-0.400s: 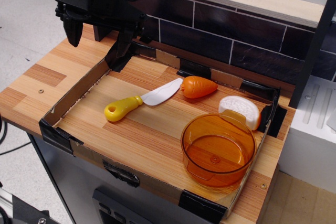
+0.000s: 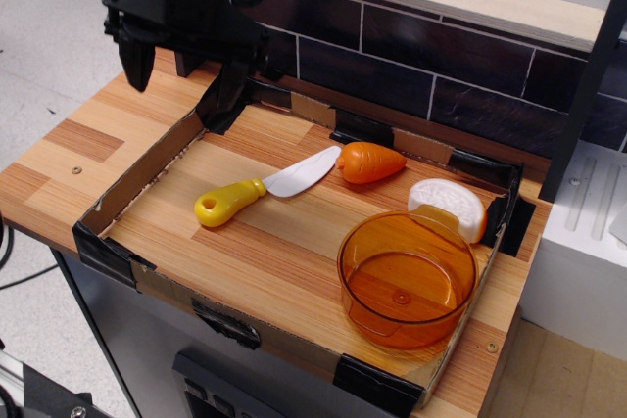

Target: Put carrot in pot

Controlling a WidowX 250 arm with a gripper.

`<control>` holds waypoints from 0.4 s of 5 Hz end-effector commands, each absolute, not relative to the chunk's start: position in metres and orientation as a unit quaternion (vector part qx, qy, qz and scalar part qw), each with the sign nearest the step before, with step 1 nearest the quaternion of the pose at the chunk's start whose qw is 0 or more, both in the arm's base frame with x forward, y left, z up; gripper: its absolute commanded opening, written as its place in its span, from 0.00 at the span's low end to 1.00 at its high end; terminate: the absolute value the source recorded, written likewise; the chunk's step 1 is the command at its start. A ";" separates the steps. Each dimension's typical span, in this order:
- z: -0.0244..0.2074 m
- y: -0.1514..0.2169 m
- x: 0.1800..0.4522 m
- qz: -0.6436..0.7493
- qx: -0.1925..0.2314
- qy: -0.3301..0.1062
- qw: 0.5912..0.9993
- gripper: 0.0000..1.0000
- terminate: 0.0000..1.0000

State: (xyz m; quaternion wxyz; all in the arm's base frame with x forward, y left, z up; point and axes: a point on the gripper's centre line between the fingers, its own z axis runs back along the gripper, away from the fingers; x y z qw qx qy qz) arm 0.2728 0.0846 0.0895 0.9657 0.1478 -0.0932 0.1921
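Note:
The orange carrot [image 2: 369, 162] lies on its side on the wooden tray floor, near the back wall, tip pointing right. The amber pot [image 2: 406, 279] stands upright and empty at the tray's front right, apart from the carrot. My black gripper [image 2: 184, 78] hangs over the tray's back left corner, well left of the carrot. Its two fingers are spread wide and hold nothing.
A toy knife [image 2: 263, 187] with a yellow handle lies left of the carrot, blade tip almost touching it. A white and orange wedge [image 2: 450, 207] sits behind the pot. A low cardboard wall [image 2: 137, 183] rims the tray. A dark tiled wall [image 2: 441, 66] stands behind.
The gripper has shifted very slightly; the objects have not moved.

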 end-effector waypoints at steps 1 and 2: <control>0.097 0.044 0.296 -0.037 0.140 -0.112 0.983 1.00 0.00; 0.097 0.022 0.306 -0.117 0.115 -0.102 0.981 1.00 0.00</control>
